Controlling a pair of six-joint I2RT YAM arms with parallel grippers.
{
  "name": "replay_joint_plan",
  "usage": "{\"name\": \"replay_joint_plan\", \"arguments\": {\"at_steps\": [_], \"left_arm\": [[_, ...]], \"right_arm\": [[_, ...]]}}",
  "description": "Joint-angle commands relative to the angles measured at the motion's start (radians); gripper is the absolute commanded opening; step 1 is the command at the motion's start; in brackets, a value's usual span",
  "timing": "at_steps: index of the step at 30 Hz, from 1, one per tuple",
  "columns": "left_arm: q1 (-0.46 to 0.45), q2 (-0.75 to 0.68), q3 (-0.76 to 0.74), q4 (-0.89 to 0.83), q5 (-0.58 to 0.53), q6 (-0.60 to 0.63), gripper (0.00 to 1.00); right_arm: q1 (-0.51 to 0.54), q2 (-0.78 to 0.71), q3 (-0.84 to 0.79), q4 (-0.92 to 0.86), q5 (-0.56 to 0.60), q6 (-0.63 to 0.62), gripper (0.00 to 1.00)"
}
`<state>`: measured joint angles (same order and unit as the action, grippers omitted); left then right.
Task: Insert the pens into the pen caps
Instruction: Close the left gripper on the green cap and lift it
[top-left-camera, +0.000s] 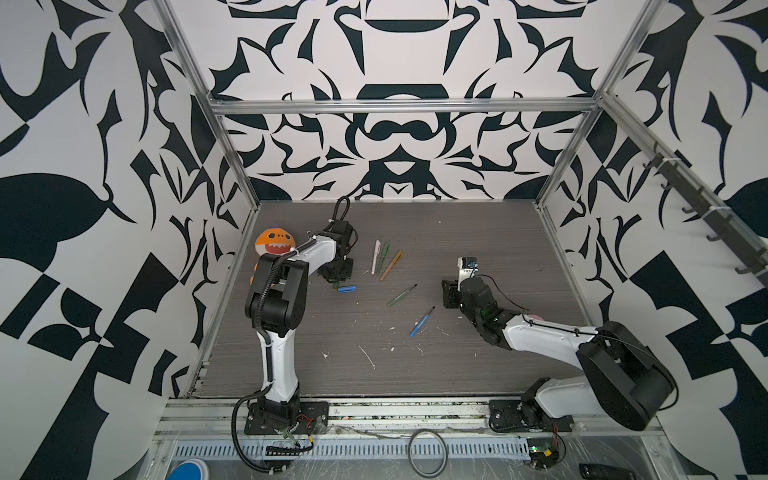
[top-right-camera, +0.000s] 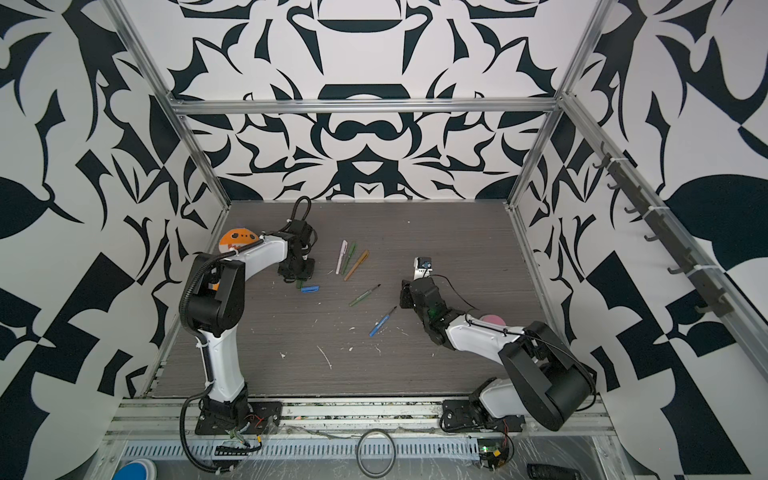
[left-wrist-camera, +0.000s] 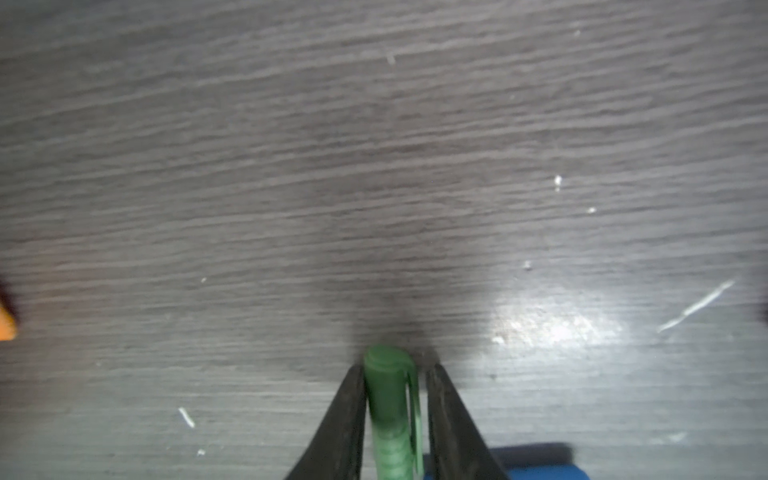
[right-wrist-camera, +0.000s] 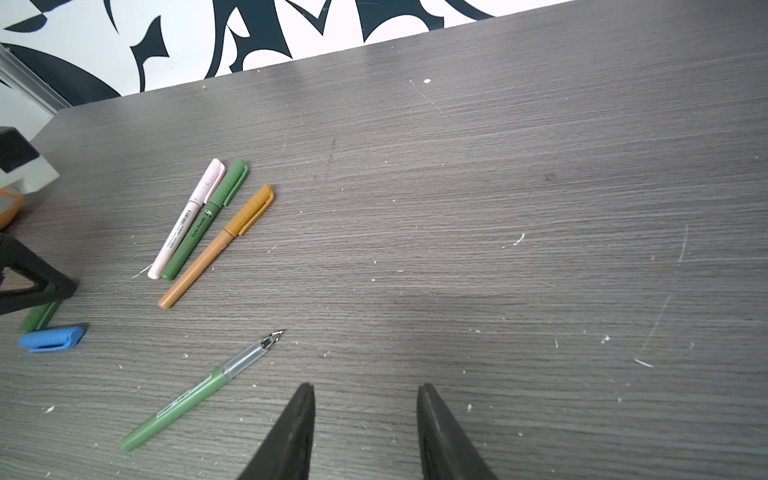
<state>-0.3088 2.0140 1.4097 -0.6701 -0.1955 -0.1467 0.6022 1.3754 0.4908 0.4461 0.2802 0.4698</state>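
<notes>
**A:** How are your arms set?

**B:** My left arm (top-left-camera: 282, 299) rises from its base at the near edge with the elbow bent high. Its forearm reaches to the far left of the tabletop (top-left-camera: 478, 232), and the wrist points straight down. My right arm (top-left-camera: 540, 336) lies low, stretched from the near right corner toward the middle, wrist tipped forward and down.

**A:** And the jaws?

**B:** My left jaws are down at the tabletop, narrow around the green cap (left-wrist-camera: 392, 411), which lies flat. One jaw is against its body and the other is just beside its clip. I cannot tell whether they pinch it. My right jaws stand apart with nothing between them, over bare tabletop, near the uncapped green pen (right-wrist-camera: 195, 395).

**A:** Count the pens.

**B:** Five. Three wear caps and lie side by side past the middle: the pink-white pen (right-wrist-camera: 187, 220), the capped green pen (right-wrist-camera: 205, 220) and the orange pen (right-wrist-camera: 216, 247). Two lie bare with their tips showing: the uncapped green pen, and the blue pen (top-left-camera: 422, 322) nearer the front, close to my right wrist.

**A:** And the caps?

**B:** Five too. Three are on those pens and two are loose: the green cap between my left jaws and the blue cap (right-wrist-camera: 52, 337) just beside it.
</notes>
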Motion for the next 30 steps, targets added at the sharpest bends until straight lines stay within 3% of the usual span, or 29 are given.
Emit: {"name": "replay_joint_plan", "arguments": {"at_steps": [1,11,19,30], "left_arm": [[-0.001,-0.026,-0.036,-0.032,0.033,-0.023,0.27],[-0.004,-0.04,-0.052,-0.068,-0.004,-0.032,0.29],[-0.004,-0.035,-0.064,-0.068,-0.005,-0.023,0.22],[-0.009,-0.087,-0.041,-0.082,0.001,-0.009,0.21]], "right_arm": [[0.005,-0.015,0.035,0.018,-0.001,0.004,0.43],[0.004,-0.009,0.037,0.019,-0.006,0.006,0.42],[0.005,-0.022,0.033,0.016,-0.003,0.006,0.41],[0.004,-0.018,0.036,0.014,-0.004,0.006,0.41]]}}
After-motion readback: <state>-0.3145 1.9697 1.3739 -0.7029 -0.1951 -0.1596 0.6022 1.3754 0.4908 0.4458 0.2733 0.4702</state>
